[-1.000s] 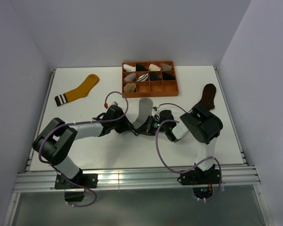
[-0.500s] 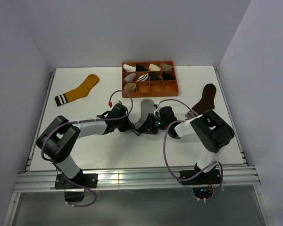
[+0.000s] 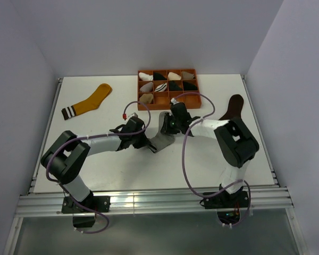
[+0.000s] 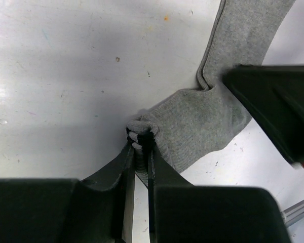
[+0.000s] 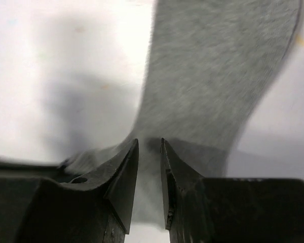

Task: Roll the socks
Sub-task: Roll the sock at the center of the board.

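Left gripper point(image 4: 140, 139) is nearly closed, its two fingers pinching the bunched striped cuff point(image 4: 138, 132) of the grey sock point(image 3: 160, 139). The right gripper point(image 5: 149, 144) hangs over the same sock further along its length. Its fingers stand a narrow gap apart, and nothing looks caught between them, though that view is blurred.

On the white table point(image 3: 95, 164) the orange tray point(image 3: 139, 87) sits at the far edge, and several of its compartments hold small sock bundles point(image 3: 159, 85).

Of the three loose socks, the yellow sock point(image 3: 93, 100) lies flat at the far left, well apart from both arms. The brown sock point(image 3: 235, 108) lies flat at the far right, also untouched. The grey one is in the middle of the table between the two grippers. Most of it is spread out, with a crease where it bends and only the cuff end gathered into a small fold.

As a judgement, the work is at its very start. The first turn of the grey sock is being formed at the cuff and no full roll shows yet. Both other socks have yet to be rolled.
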Motion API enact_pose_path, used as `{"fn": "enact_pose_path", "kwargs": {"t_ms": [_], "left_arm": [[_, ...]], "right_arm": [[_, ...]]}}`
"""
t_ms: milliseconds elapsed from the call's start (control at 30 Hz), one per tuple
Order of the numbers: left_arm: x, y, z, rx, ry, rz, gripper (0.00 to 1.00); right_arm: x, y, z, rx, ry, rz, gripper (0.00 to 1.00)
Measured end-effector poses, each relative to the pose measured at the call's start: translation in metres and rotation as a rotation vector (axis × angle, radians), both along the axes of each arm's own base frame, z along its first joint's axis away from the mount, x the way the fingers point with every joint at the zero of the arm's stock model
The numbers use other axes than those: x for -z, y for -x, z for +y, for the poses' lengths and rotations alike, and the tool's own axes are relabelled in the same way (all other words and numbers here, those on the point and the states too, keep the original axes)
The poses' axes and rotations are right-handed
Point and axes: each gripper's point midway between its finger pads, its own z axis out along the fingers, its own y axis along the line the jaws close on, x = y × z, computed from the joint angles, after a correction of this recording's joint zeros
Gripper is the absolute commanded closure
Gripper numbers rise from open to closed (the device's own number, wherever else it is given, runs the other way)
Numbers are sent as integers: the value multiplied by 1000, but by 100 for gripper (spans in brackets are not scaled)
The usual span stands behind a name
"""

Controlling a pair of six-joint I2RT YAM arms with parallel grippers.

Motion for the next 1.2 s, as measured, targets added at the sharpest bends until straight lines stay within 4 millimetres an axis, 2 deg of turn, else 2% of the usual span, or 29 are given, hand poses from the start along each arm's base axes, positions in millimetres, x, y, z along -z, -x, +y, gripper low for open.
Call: {"fn": "enact_pose_path", "kwargs": {"t_ms": [67,167,300,467,567,667,767,833,900,1000,1200], "left_arm": [[0,0,1,5,-10,-5,100],[-1,1,5,2,-27,-9,100],[-1,1,11,-2,-50,-17,100],[0,1,14,-11,-59,-24,100],[0,1,15,-12,-62,-21,100],[0,1,15,-14,-68,-19,100],[0,2,17,-16,-78,-13,100],[0,2,17,-17,-85,-8,100],[0,3,18,-18,-89,-5,100],[0,4,19,-18,-96,3,100],[-1,7,21,-17,-115,21,100]], "right_arm": [[16,-6,-1,3,46,29,69],[14,-22,1,4,79,9,69],[15,-33,3,7,109,4,69],[13,-35,2,-8,129,-6,68],[3,-22,-2,-30,163,-50,63],[-18,6,-1,-69,186,-136,57],[-41,40,18,-138,175,-239,55],[-49,60,33,-183,160,-289,55],[-49,80,48,-229,150,-323,55],[-38,101,56,-278,166,-344,55],[-34,112,73,-328,208,-431,54]]}}
